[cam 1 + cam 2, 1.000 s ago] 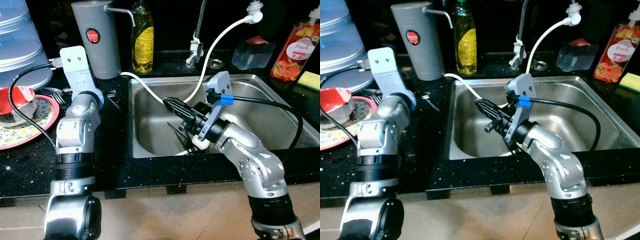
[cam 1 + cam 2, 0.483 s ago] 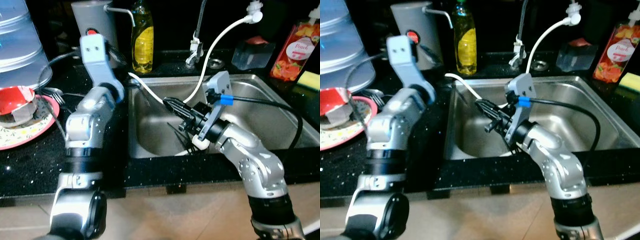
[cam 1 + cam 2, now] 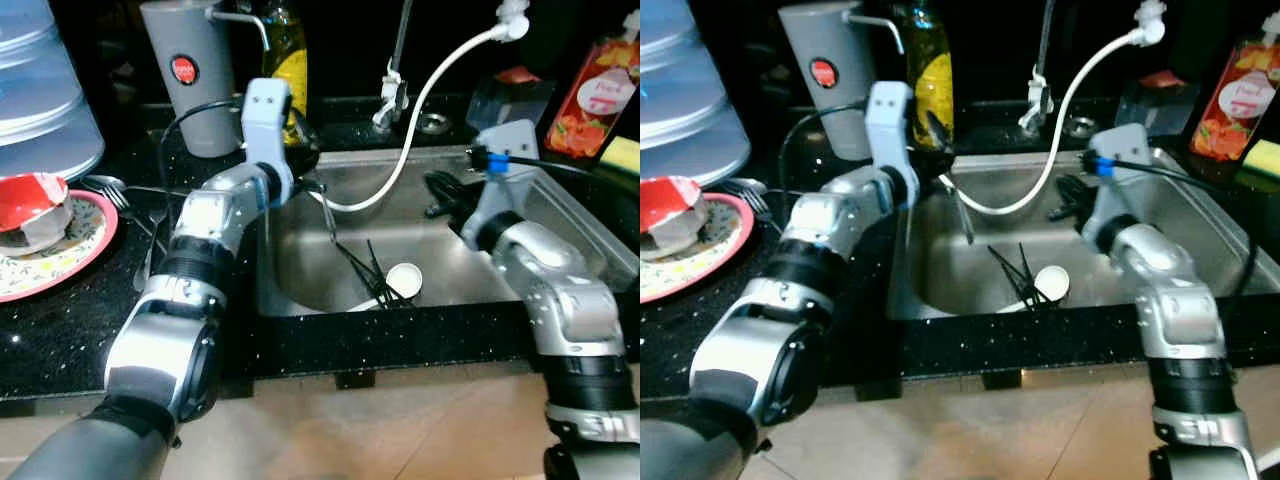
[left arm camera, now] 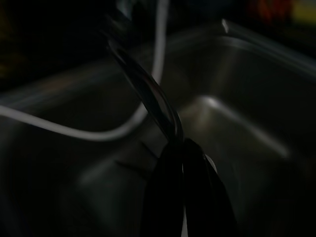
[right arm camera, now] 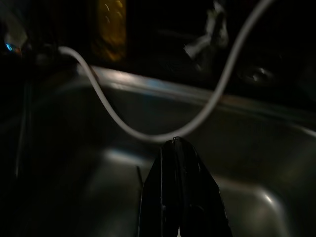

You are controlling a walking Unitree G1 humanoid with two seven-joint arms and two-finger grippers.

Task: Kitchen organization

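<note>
Reaching over the far-left corner of the steel sink (image 3: 560,215) with the left hand (image 3: 312,186), fingers pinched tight on a long dark utensil (image 4: 148,94) that is angling down into the basin. Hovering above the right half of the basin with the right hand (image 3: 437,190), fingers pressed together on nothing, just under the sagging white hose (image 3: 420,110). Lying on the sink floor near the front wall: a bundle of black sticks (image 3: 368,272) touching a small white cup (image 3: 405,279) tipped on its side. Sitting on the black counter (image 3: 60,330) to the left: a patterned plate (image 3: 55,262) carrying a red-and-white bowl (image 3: 32,197), and forks (image 3: 125,192) just beside it. Standing behind: a grey dispenser (image 3: 185,75) and a yellow soap bottle (image 3: 918,65).
</note>
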